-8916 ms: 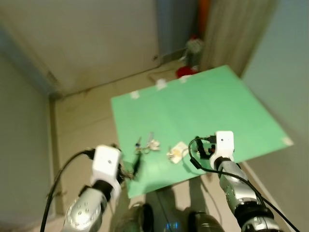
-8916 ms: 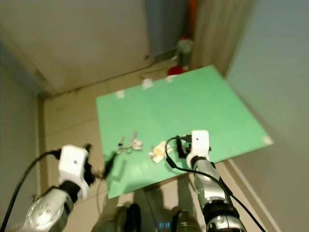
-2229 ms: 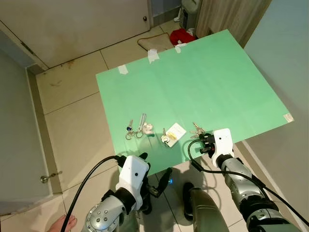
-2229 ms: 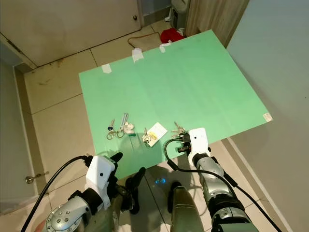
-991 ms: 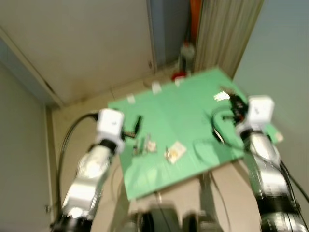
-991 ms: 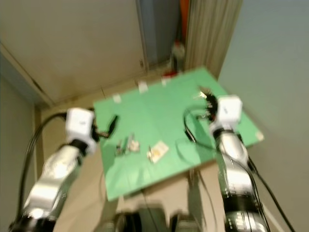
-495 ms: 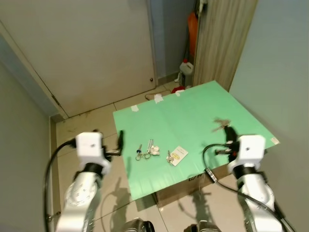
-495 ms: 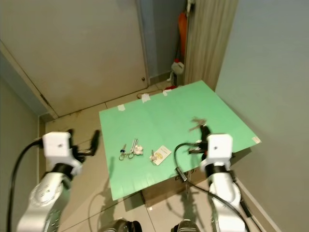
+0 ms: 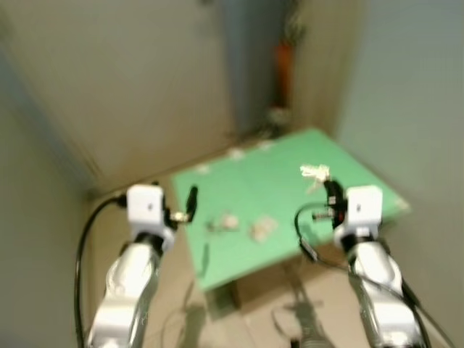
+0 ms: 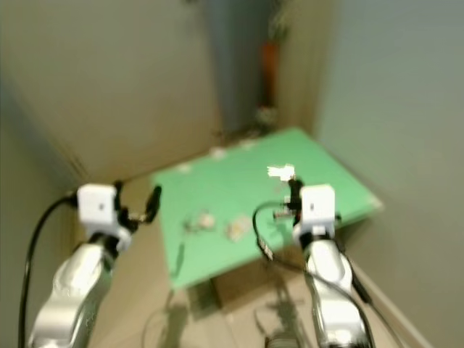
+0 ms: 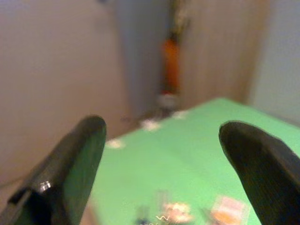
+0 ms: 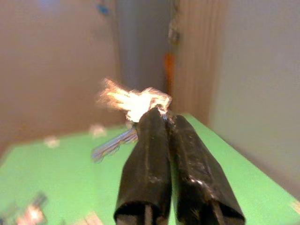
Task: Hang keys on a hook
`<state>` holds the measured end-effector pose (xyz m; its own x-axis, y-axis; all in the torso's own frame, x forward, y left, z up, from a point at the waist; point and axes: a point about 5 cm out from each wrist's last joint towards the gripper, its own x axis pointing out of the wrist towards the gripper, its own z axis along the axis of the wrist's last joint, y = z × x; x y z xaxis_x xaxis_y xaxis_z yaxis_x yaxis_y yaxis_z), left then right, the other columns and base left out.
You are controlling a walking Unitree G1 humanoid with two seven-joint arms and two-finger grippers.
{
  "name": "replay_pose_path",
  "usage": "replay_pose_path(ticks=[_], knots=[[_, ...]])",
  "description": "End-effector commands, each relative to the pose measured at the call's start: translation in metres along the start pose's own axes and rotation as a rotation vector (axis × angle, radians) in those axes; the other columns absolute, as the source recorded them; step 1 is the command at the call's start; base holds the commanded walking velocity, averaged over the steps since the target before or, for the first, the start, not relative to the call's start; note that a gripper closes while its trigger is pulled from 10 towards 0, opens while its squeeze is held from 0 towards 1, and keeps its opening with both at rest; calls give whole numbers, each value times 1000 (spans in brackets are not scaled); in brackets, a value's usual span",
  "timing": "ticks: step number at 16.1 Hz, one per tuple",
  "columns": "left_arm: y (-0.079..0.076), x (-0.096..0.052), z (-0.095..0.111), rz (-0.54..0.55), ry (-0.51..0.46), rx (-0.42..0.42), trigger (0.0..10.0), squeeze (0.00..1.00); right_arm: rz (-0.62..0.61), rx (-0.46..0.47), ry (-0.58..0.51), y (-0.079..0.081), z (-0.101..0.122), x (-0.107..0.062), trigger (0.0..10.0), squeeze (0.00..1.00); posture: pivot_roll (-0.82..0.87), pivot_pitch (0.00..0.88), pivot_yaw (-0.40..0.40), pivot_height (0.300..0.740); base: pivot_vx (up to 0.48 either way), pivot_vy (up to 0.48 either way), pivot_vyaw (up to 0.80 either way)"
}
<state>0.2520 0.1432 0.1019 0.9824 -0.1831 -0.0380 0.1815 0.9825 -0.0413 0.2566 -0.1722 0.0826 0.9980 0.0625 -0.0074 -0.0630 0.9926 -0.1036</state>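
Keys up in my right pincer, hook not found yet.

My right gripper (image 12: 161, 117) has both fingers pressed together on the keys (image 12: 133, 101), which stick out just past the tips, raised clear above the green mat (image 9: 275, 188) so I can carry them to a hook. They look like a small shiny bunch, glare-washed, with one long blade angling down beside the fingers. My left gripper (image 11: 161, 154) is spread wide with nothing between the fingers, held out over the mat as a spare. More keys (image 9: 221, 223) lie on the mat below. Heavy blur; can't spot any hook.
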Motion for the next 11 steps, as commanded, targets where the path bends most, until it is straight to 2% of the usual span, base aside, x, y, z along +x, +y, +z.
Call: replay_pose_path(ticks=[1, 7, 11], knots=[[-2, 3, 3, -22, -4, 11, 10000, 0, -10, 4, 19, -2, -2, 1, 0, 0, -241, 0, 169, 740, 0, -472, 0], [-1, 11, 4, -53, -3, 0, 10000, 0, 7, 8, 24, 2, -5, 1, 0, 0, -250, 0, 177, 740, 0, -472, -606], [2, 18, 2, -82, 17, 40, 10000, 0, 8, 12, 35, 4, -10, -3, 0, 0, -252, 0, 182, 740, 0, 0, -567]])
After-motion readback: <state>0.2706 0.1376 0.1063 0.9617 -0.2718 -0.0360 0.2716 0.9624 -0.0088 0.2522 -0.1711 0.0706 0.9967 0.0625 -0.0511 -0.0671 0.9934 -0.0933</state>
